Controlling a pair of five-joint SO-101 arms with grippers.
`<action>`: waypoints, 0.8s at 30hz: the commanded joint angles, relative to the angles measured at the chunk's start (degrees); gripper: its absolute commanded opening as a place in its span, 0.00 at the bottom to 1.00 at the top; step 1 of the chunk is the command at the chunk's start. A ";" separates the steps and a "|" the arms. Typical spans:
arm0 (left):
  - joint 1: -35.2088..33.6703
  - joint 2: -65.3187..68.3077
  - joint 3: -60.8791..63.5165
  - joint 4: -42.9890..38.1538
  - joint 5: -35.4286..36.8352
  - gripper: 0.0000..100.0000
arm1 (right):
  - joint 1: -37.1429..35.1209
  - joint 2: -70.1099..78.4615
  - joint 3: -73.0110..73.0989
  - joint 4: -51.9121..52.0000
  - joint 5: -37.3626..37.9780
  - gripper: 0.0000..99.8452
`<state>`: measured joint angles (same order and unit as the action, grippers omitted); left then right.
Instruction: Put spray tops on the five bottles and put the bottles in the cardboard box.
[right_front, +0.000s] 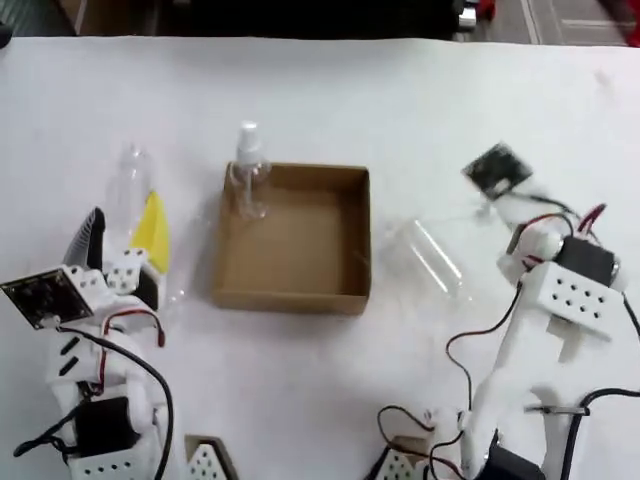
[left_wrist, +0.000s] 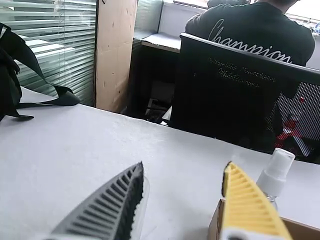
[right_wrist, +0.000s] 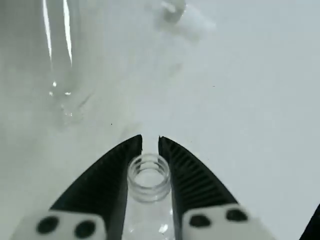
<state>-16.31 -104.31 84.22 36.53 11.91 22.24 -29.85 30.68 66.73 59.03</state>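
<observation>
My right gripper (right_wrist: 150, 145) is shut on the threaded neck of a clear bottle (right_wrist: 148, 180) that has no top. My right arm (right_front: 560, 290) stands right of the cardboard box (right_front: 292, 298). A second clear bottle (right_front: 435, 255) lies on the table between that arm and the box. A bottle with a white spray top (right_front: 248, 170) stands upright at the box's far left corner, also seen past my left gripper's yellow finger (left_wrist: 277, 172). My left gripper (right_front: 120, 235) is open left of the box. Another clear topless bottle (right_front: 130, 180) lies just beyond its fingertips.
A white cloth covers the table (right_front: 320, 90). Cables trail from both arm bases at the near edge. Beyond the table's far side stands a black office chair (left_wrist: 240, 90), and a black bag (left_wrist: 15, 65) lies on the table. A blurred whitish thing (right_wrist: 175, 11) lies on the table farther off.
</observation>
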 joint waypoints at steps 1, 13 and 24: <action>0.57 -0.40 -0.70 -1.23 0.44 0.24 | -0.31 -0.57 -7.74 4.09 -8.26 0.02; 0.57 -0.40 -3.43 1.32 0.62 0.24 | -4.70 -4.79 -16.00 6.81 -35.43 0.02; 0.57 -0.40 -16.62 17.58 -2.29 0.24 | -24.13 -32.84 -16.35 2.59 -45.10 0.02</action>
<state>-16.31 -104.40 74.37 49.80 11.82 2.02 -57.45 16.97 71.12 16.66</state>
